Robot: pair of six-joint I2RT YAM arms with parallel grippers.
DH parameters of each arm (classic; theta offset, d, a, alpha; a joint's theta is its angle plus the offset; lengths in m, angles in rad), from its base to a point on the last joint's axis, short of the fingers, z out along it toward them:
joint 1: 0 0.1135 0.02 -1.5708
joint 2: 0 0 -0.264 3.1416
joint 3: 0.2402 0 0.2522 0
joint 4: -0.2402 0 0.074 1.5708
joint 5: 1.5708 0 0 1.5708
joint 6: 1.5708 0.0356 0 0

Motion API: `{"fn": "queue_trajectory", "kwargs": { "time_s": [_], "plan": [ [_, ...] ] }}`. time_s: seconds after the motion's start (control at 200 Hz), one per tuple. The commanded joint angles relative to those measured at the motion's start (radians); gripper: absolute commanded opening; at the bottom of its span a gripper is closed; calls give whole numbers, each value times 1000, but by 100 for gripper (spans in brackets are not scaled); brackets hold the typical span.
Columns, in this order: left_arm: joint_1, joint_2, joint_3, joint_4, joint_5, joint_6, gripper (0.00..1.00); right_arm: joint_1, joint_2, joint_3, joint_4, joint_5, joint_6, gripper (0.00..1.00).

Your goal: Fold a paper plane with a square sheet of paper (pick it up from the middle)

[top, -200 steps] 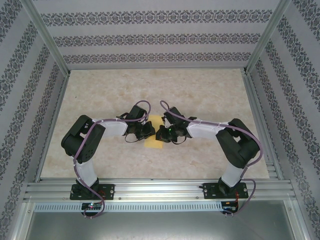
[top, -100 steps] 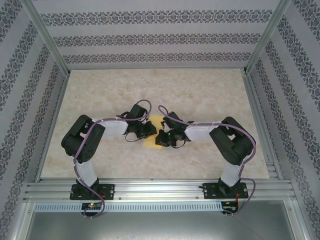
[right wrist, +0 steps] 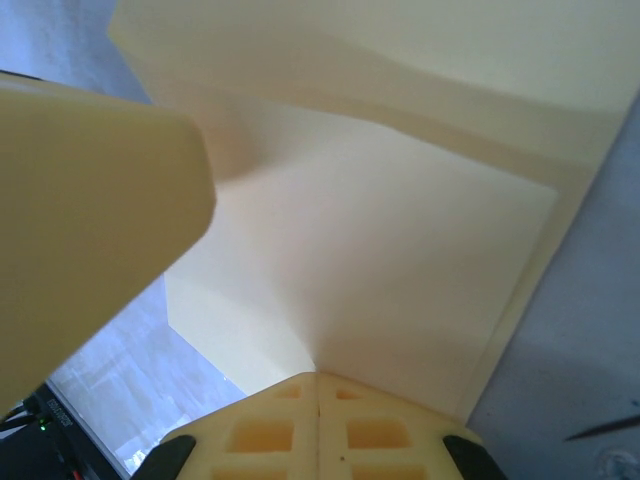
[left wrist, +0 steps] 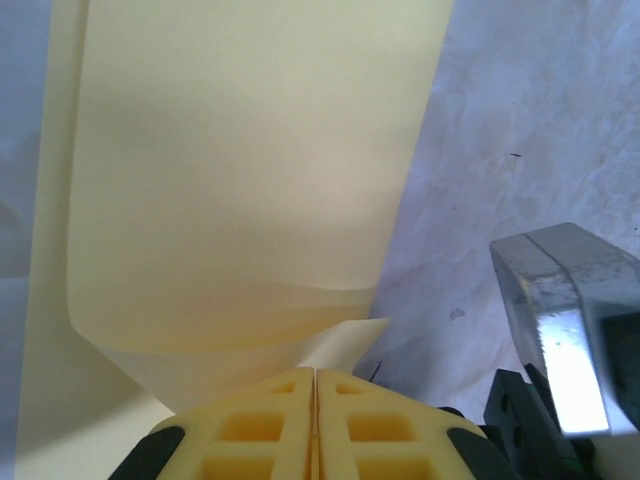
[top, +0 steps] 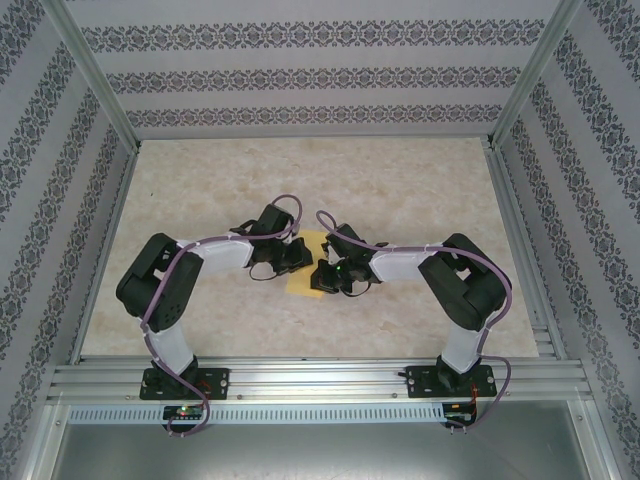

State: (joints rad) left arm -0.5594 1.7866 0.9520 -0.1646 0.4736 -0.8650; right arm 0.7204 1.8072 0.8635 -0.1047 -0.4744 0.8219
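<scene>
Left claw (left wrist: 316,378) and right claw (right wrist: 318,378) pinch smooth, curled yellow paper (left wrist: 250,170).

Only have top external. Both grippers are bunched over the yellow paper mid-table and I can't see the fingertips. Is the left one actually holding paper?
Observer: Yes. On the left wrist view the left gripper has its pads closed together, with the square sheet of paper running into the pinch.
Operator: Right one?
Observer: Same. On the right wrist view the right gripper is shut, and the sheet meets its tips.
Operator: Paper lying flat?
Observer: No. The left wrist view shows it curling up out of the pinch in a rounded bend. One layer lies over another above the table.
</scene>
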Motion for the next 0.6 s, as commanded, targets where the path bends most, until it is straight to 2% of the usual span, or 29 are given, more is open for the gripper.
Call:
{"fn": "queue_trajectory", "kwargs": {
  "time_s": [0.0,0.21,0.594],
  "plan": [
    [-10,38,-17,20,-22,6,9,21,56,-46,-89,61,9,5],
    [18,53,-50,55,-80,14,9,22,53,-59,-108,70,3,0],
    [74,41,-36,49,-94,49,10,29,63,-51,-162,100,-17,0]
  ]
}}
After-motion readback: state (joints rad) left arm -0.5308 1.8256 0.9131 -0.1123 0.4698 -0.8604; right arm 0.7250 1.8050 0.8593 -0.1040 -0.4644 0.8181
